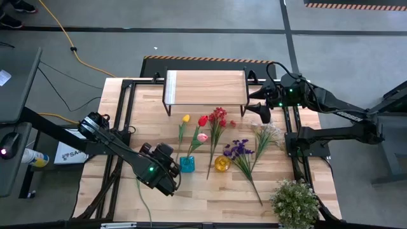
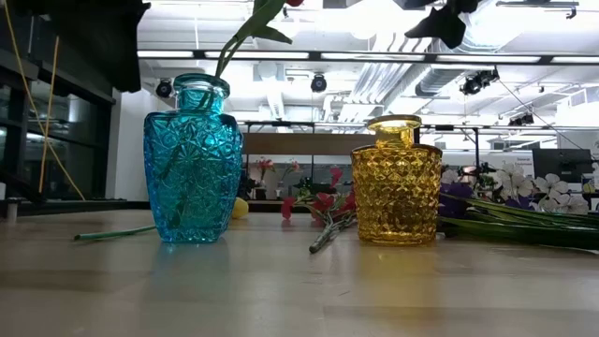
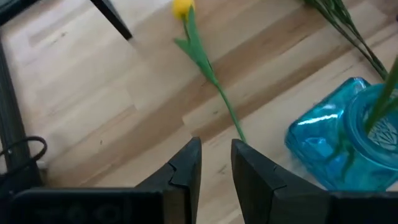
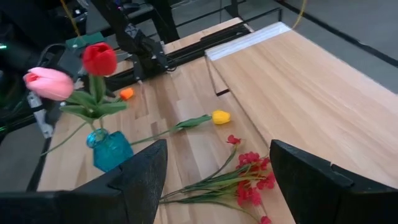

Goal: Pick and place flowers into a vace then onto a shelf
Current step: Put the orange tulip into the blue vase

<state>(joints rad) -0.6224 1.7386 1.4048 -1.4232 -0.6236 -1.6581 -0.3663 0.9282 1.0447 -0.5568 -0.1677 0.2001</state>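
The left gripper (image 3: 216,167), jaws slightly apart and empty, hovers over the yellow tulip's (image 3: 183,8) stem beside the blue vase (image 3: 336,149) holding 2 tulips. The flower looks light and floppy; best pinched mid-stem.

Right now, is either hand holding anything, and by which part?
Nothing is held. The left hand is empty beside the blue vase; the right hand is open and empty near the shelf.

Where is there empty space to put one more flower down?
The shelf top is bare. So is the table strip in front of the blue vase and yellow vase. It's crowded between vases and shelf, where flowers lie.
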